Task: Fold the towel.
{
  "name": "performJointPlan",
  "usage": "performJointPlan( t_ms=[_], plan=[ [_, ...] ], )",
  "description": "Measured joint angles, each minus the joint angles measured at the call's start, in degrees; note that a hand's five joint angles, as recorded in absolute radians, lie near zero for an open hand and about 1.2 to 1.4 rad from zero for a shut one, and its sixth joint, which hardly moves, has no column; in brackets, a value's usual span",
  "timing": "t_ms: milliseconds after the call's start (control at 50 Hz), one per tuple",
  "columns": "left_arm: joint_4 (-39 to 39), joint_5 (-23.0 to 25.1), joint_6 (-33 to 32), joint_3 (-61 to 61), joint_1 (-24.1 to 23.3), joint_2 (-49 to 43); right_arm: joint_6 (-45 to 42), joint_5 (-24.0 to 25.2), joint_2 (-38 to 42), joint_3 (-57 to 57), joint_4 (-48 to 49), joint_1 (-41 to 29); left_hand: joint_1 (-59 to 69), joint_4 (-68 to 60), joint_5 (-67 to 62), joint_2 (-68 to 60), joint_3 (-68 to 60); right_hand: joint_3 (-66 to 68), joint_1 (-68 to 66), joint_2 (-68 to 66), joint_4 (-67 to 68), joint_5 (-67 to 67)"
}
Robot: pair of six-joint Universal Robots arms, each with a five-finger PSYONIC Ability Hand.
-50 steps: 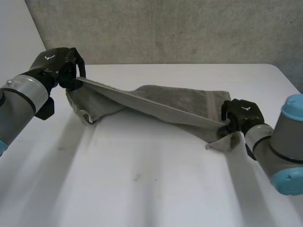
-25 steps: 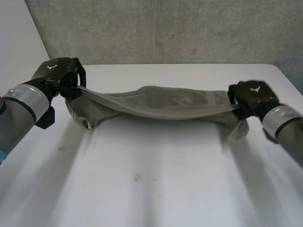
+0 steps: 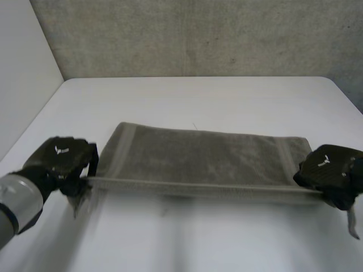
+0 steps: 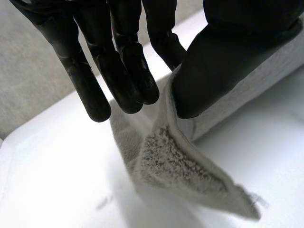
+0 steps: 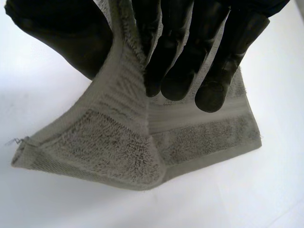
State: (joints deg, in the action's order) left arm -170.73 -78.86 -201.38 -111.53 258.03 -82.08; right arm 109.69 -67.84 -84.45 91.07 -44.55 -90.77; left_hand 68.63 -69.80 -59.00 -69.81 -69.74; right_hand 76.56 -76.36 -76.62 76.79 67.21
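Grey towel (image 3: 198,158), stretched over table

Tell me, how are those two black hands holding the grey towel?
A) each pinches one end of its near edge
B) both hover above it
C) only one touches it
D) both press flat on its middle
A: the left hand and the right hand each pinch a near corner of the towel between thumb and fingers, with its near edge stretched between them.

Towel (image 3: 204,158) on table (image 3: 227,96); left hand (image 3: 59,161) at its near-left corner, right hand (image 3: 329,173) at near-right corner.
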Motion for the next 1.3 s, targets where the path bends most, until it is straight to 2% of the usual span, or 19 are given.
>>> performJointPlan(
  t_ms=[160,300,440,600,820,940,1060,1220,1300],
  plan=[
    [-0.3,0.2,-2.9,-1.0,1.0,0.5,-2.8,5.6,-0.9,-1.7,-1.7,3.9,0.2,0.0,0.0,0.0,0.0,0.0,0.0,0.0,0.0,0.5],
    [-2.1,2.1,-2.1,6.0,0.9,-6.1,-1.7,7.0,5.7,-6.6,0.9,3.2,0.2,0.0,0.0,0.0,0.0,0.0,0.0,0.0,0.0,0.5],
    [-7.3,3.1,-2.0,19.0,-1.7,-22.5,2.1,0.0,19.6,-17.4,7.6,-2.4,0.3,0.0,0.0,0.0,0.0,0.0,0.0,0.0,0.0,0.6],
    [-9.1,1.2,-2.3,38.2,-4.0,-40.9,4.8,-8.3,31.8,-28.5,17.7,-7.2,0.3,0.0,0.0,0.0,0.0,0.0,0.0,0.0,0.0,1.3],
    [-7.6,-2.2,-3.5,61.9,-5.4,-59.3,4.4,-9.9,41.8,-34.4,30.9,-10.7,0.3,0.0,0.0,0.0,0.0,0.0,0.0,0.0,0.0,1.7],
    [-6.3,-2.6,-6.8,66.5,-5.5,-63.5,4.2,-9.9,43.9,-35.8,32.6,-10.9,0.3,0.0,0.0,0.0,0.0,0.0,0.0,0.0,0.0,1.7],
    [-5.7,-2.6,-9.5,67.3,-5.5,-63.9,4.3,-9.5,43.9,-36.6,32.3,-10.8,0.3,0.0,0.0,0.0,0.0,0.0,0.0,0.0,0.0,1.7],
    [-6.0,-2.2,-10.1,67.1,-5.5,-63.7,4.0,-9.3,44.8,-38.5,32.4,-10.7,0.3,0.0,0.0,0.0,0.0,0.0,0.0,0.0,0.0,1.7],
    [-6.1,-2.1,-10.1,67.1,-5.6,-64.3,3.9,-9.5,46.1,-39.5,32.4,-10.7,0.3,0.0,0.0,0.0,0.0,-2.3,2.1,2.6,-2.6,-2.7]
  ],
)
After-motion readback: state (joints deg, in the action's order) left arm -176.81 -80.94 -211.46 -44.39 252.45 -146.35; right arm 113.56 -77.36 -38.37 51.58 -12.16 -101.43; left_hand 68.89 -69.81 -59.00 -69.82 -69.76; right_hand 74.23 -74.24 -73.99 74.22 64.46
